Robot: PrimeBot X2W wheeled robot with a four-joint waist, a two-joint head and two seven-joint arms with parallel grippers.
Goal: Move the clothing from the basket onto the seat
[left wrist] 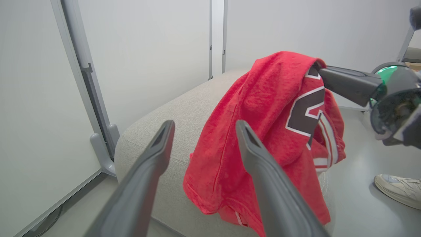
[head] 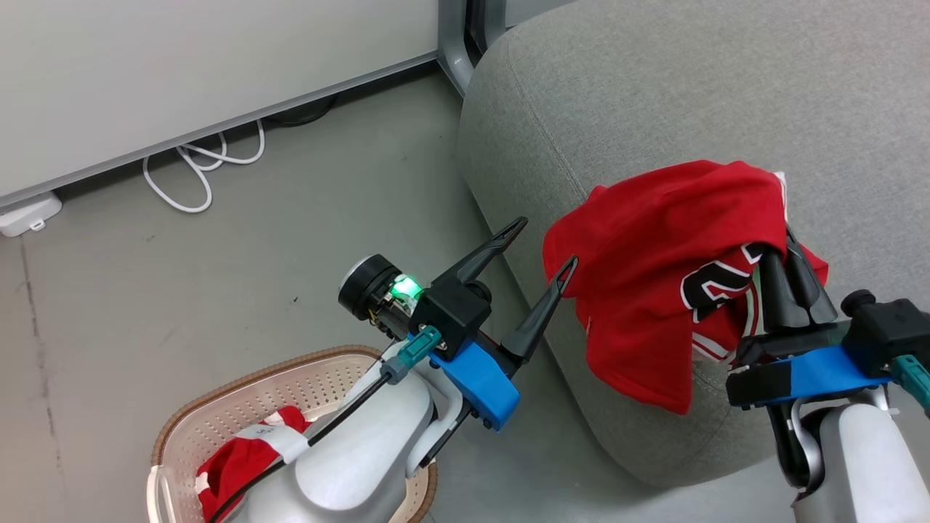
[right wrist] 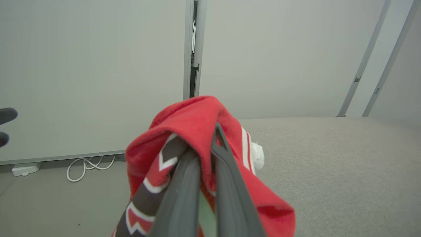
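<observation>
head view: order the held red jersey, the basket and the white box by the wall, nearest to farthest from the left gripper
1. held red jersey, just right of the open left gripper
2. basket, lower left, under the left arm
3. white box, far left on the floor at the wall

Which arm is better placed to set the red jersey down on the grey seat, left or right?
Right. The right gripper is shut on the jersey above the edge of the seat; the left gripper is open and empty.
</observation>
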